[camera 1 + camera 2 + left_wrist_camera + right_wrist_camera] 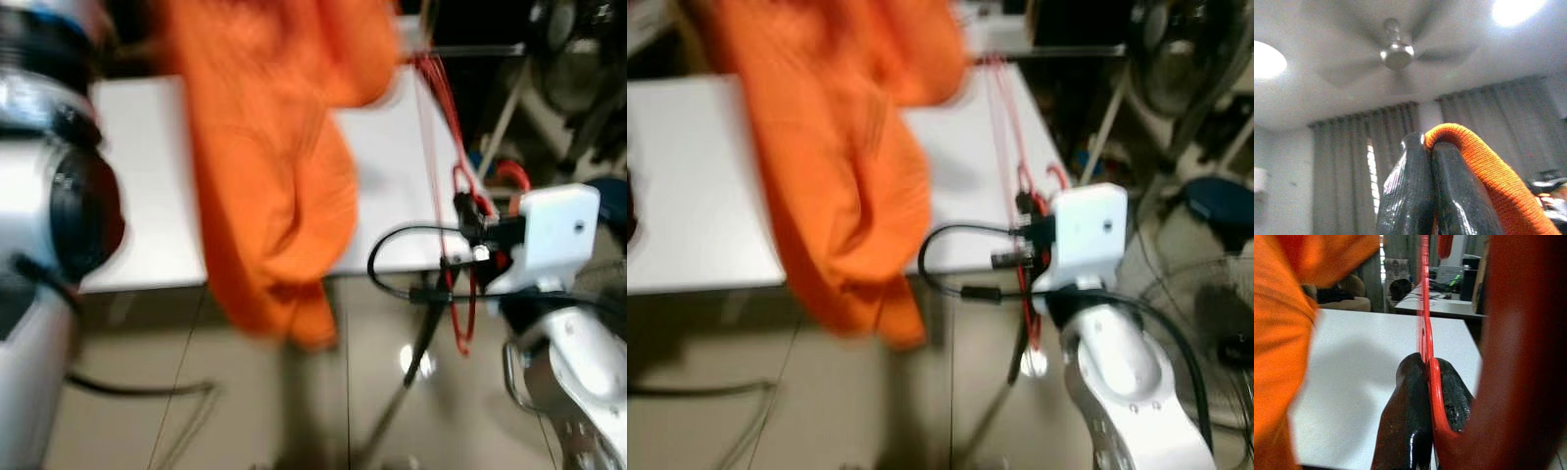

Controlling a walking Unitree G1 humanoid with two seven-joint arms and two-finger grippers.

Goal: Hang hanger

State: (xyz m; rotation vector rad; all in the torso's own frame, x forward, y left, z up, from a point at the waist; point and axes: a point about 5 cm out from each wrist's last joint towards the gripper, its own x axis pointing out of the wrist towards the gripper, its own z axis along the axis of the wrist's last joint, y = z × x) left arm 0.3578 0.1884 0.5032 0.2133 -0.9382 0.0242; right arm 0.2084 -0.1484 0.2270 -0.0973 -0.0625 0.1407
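Head views are pretty blurry, but you can make out the right claw (1426,382) clamped tight on a thin red hanger (453,176), black fingers (1410,396) pinching the wire between them. The hanger runs from the claw up along the right edge of the white worktop (147,186), with part of it dangling below the edge. The left claw (1430,161) is raised toward the ceiling fan (1397,49), closed on a fold of orange cloth (274,176), which hangs in a big drape over the worktop and down past its front edge toward the tiled floor (245,401).
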